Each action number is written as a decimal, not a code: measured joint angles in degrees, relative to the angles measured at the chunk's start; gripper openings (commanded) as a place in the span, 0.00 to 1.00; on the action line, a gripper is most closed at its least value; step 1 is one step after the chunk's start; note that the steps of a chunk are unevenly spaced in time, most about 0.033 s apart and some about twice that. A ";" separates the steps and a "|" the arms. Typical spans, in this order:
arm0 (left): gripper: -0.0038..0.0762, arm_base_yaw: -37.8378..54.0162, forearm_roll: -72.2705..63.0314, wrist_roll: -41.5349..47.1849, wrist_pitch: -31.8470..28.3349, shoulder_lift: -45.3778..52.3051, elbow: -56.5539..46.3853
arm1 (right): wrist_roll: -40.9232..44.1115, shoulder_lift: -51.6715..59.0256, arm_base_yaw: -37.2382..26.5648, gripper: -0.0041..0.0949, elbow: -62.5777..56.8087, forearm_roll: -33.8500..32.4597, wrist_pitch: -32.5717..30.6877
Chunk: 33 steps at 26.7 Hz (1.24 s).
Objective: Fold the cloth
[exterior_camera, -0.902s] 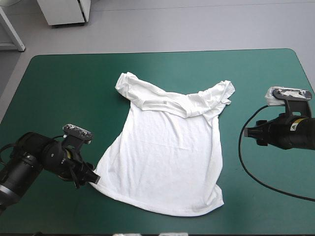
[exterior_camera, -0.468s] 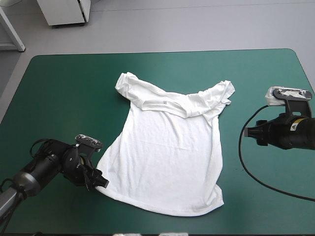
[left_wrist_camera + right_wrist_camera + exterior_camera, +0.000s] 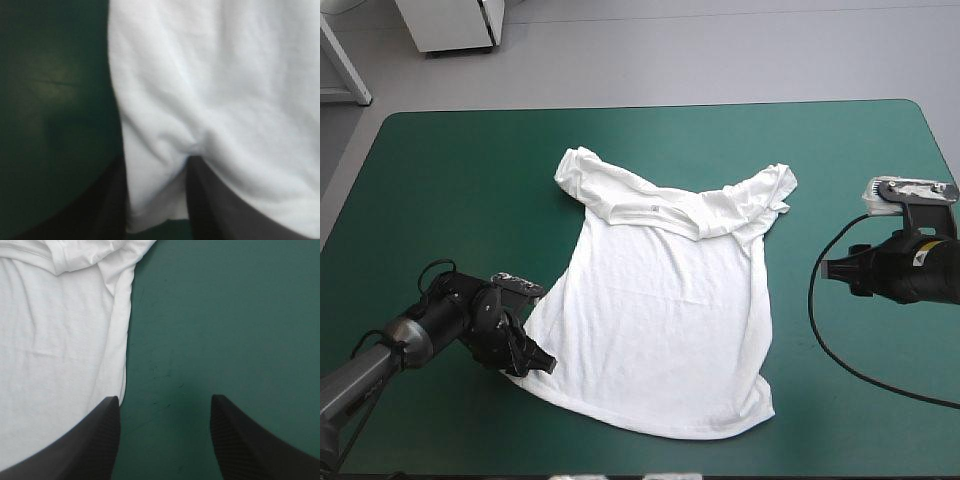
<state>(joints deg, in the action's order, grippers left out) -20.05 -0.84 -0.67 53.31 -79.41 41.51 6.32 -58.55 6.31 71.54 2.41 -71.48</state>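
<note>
Pinching the T-shirt hem, left hand

This is looking like a lab: a teal-green tabletop is standing on plain grey floor near a white cabinet.

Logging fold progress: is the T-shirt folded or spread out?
Spread, not folded: the T-shirt lies flat in one layer, sleeves bunched, with the left gripper closing on its hem corner.
</note>
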 measured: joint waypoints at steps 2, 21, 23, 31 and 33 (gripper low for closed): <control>0.04 -0.29 -1.52 0.17 0.00 0.00 0.00 | -0.77 0.00 0.00 0.56 -0.25 0.65 0.00; 0.04 -0.44 -3.15 0.67 0.11 -0.05 0.00 | 14.98 0.00 33.95 0.56 -19.52 -3.11 4.10; 0.04 -0.44 -3.22 0.67 0.11 -0.05 0.00 | 19.02 -0.07 38.39 0.63 -22.54 -5.14 7.49; 0.04 -0.44 -3.77 0.36 0.11 -0.05 0.00 | 28.29 -10.17 43.48 0.63 -32.08 -4.44 19.89; 0.04 -0.44 -3.77 -0.23 0.11 -0.05 0.00 | 29.46 -13.40 43.48 0.61 -32.48 -4.68 22.90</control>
<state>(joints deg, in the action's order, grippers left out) -20.48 -4.60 -0.90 53.42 -79.46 41.51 35.77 -71.95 49.79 39.06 -2.27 -48.58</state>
